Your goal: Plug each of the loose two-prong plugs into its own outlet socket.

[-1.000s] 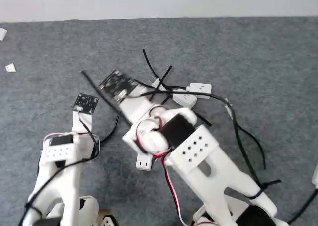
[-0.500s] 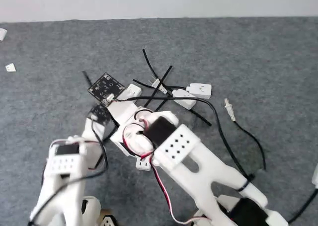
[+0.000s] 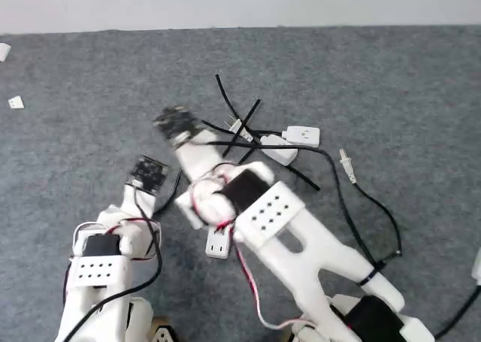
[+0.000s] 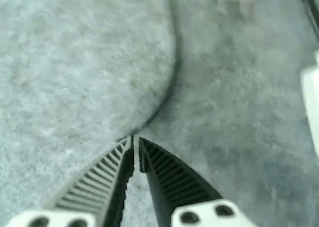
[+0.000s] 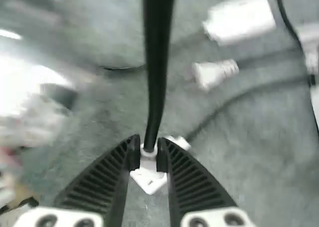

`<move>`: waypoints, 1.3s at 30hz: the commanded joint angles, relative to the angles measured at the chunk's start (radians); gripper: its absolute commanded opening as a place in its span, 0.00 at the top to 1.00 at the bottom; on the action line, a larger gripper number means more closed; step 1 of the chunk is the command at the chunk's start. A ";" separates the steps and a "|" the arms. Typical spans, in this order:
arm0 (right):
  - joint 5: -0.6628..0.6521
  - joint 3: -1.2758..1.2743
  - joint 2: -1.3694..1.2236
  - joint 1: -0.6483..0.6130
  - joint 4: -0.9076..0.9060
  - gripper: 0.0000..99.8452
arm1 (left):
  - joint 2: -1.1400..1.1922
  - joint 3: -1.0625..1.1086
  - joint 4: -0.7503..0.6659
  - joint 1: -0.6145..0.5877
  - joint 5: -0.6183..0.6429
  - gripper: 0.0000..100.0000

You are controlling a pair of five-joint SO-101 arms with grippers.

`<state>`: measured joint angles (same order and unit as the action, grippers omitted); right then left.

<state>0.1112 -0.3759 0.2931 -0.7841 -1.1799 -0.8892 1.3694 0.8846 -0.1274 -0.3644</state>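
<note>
Grey carpet (image 3: 421, 79) seen from above, with two white arms. The left arm (image 3: 98, 270) comes up from 7 o'clock. In its wrist view, the left gripper (image 4: 133, 139) has its fingers pressed together. A thin cable (image 4: 169, 77) runs right up to their tips, and whether they pinch it cannot be told.

The right arm (image 3: 301, 244) comes from 5 o'clock and stretches past the centre toward 11 o'clock. In its wrist view, the right gripper (image 5: 147, 144) pinches a white two-prong plug (image 5: 148, 174) between its fingers, and the plug's black cord (image 5: 157, 62) leads straight away from them.

A single socket (image 3: 218, 244) lies at 6 o'clock of centre, against the right arm. A pair of sockets (image 3: 289, 143) lies side by side at 2 o'clock, among crossed black cords. A loose plug (image 3: 346, 164) rests on bare carpet at 3 o'clock, apart from the pair.
</note>
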 commanded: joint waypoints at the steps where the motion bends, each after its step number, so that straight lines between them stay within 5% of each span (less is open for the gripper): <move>1: 0.080 -0.086 0.016 0.053 0.074 0.99 | -0.017 -0.007 -0.103 -0.043 0.183 0.99; 10: 0.203 -0.238 0.016 0.053 0.243 0.99 | -0.017 0.013 -0.161 -0.043 0.272 0.99; 31: 0.199 -0.288 0.018 0.117 0.291 0.99 | -0.017 0.012 -0.161 -0.044 0.273 0.99; 39: 0.021 -0.261 0.213 0.036 0.200 0.99 | 0.051 -0.047 -0.092 -0.044 0.232 0.99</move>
<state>0.2125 -0.6736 0.3744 -0.7211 -0.9467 -0.8861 1.3955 0.7741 -0.1672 -0.1005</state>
